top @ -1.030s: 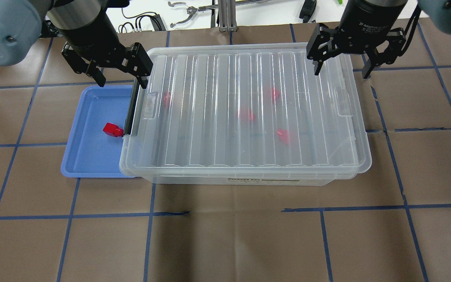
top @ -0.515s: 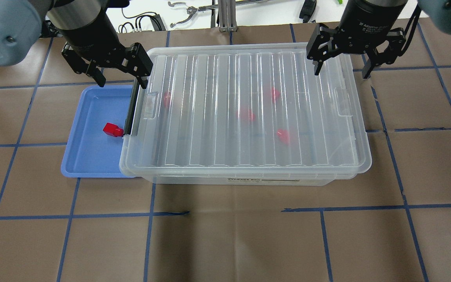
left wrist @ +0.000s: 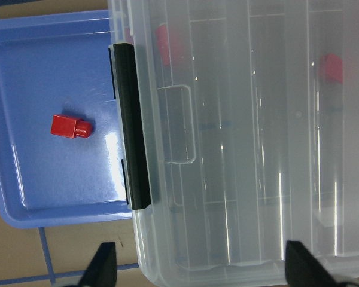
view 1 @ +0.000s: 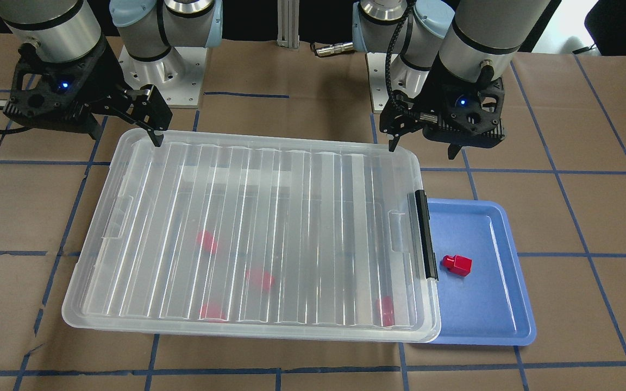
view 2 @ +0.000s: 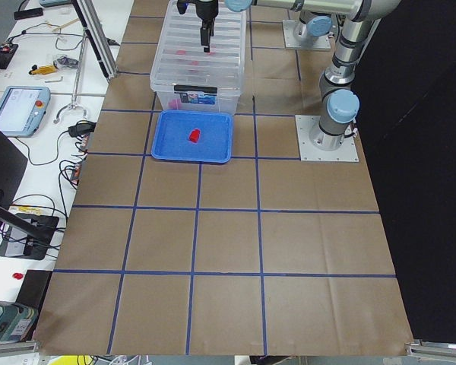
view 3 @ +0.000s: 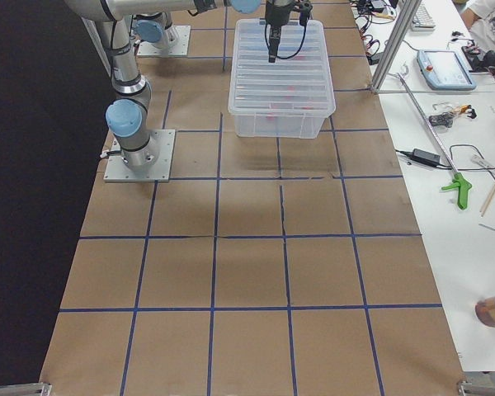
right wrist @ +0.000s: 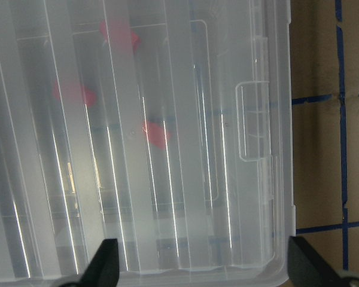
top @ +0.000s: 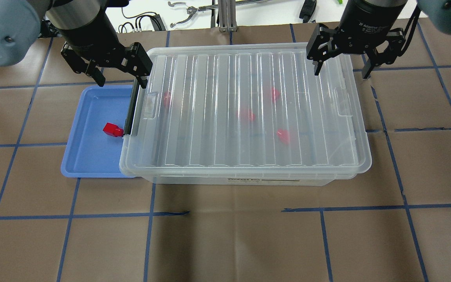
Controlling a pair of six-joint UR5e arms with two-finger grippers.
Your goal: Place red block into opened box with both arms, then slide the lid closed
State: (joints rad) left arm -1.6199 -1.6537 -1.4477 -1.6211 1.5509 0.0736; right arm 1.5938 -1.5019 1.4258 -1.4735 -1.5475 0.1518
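A red block [top: 112,129] lies in the blue tray [top: 88,156], at nine o'clock of the box [top: 249,181], near its black clip bar [top: 130,111]. The left gripper [top: 122,83] hangs spread wide and empty at the ten o'clock corner of the lid [top: 217,149]. The lid covers the box, and four red blocks [top: 245,114] show blurred beneath it. The right gripper [top: 341,74], equally wide, holds nothing at the lid's two o'clock corner.

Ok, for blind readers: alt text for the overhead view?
A ribbed translucent lid covers a clear plastic box holding four red pieces; one red block lies on a blue tray at its left. Open left gripper and right gripper are at its upper corners.
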